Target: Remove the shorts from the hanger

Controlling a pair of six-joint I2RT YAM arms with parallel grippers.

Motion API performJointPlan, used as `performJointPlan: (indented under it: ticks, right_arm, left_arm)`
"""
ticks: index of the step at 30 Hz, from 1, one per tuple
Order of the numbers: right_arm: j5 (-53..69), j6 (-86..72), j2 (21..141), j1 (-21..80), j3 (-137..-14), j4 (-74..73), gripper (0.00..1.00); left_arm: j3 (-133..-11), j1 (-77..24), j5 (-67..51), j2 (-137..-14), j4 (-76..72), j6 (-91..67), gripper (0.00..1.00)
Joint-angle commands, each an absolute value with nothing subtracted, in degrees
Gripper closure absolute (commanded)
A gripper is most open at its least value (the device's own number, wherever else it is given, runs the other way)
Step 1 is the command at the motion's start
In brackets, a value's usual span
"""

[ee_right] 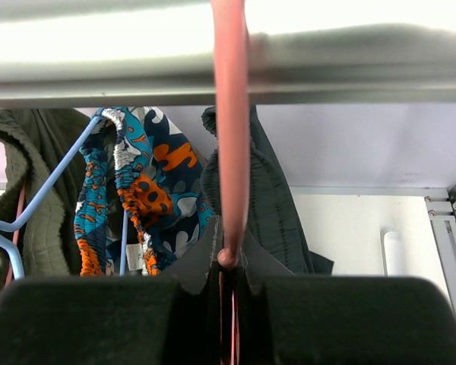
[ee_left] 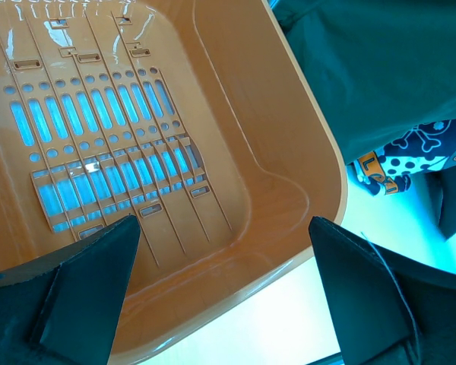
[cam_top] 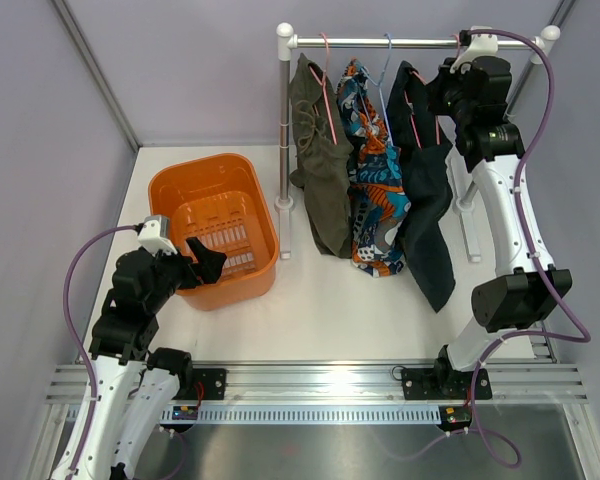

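Three shorts hang on a metal rail [cam_top: 380, 43]: olive shorts [cam_top: 320, 160] on a pink hanger, patterned blue-orange shorts [cam_top: 375, 180] on a blue hanger, and dark shorts [cam_top: 425, 190] on a pink hanger [ee_right: 232, 137]. My right gripper [cam_top: 450, 88] is up at the rail beside the dark shorts and is shut on that pink hanger's hook [ee_right: 229, 258], which loops over the rail [ee_right: 289, 68]. My left gripper [cam_top: 202, 262] is open and empty over the near part of the orange basket [cam_top: 165, 190].
The orange basket [ee_left: 319, 152] holds nothing in the left wrist view. The rack's white left post [cam_top: 284, 150] stands just right of the basket. Grey walls close in the table on three sides. The shorts' hems [ee_left: 410, 152] hang near the basket's right rim.
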State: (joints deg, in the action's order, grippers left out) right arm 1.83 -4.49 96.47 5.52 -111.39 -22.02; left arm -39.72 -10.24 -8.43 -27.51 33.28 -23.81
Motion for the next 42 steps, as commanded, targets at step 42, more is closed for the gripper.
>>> performJointPlan:
  ticks: [42]
  right_arm:
    - [7.9, -15.2, 47.9, 6.4, -84.7, -66.0, 1.0]
  left_arm:
    - [-44.0, -20.6, -28.8, -38.9, 20.0, -22.2, 0.01]
